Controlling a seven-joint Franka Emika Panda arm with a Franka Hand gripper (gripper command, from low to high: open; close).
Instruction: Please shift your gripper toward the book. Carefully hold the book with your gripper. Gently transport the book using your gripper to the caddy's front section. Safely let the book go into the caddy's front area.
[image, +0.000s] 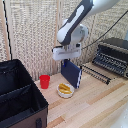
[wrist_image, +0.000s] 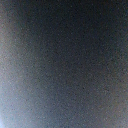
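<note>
White and blocky, the tool (image: 67, 59) hung at the end of the pale robot arm (image: 80, 22), directly on top of the flat dark navy-blue hardcover book (image: 72, 73). From where I stood its fingers seemed to be closed on the book's upper edge, though the fingertips themselves were too small to make out clearly. The book stood upright and a little tilted right below the tool, its lower end at or just above the light wooden table (image: 95, 102); I could not tell whether it touched. Just beneath and beside the book sat a small white bowl (image: 65, 90) with something yellow in it. A red plastic cup (image: 45, 81) stood near, off toward the exterior view's left of the tool. Farther that way, well apart from the tool, was the large black soft-sided caddy (image: 17, 95) with its inner dividers. On the tool's other side sat a black dish rack (image: 112, 55). The wrist view showed only a blurred dark grey-blue surface.
</note>
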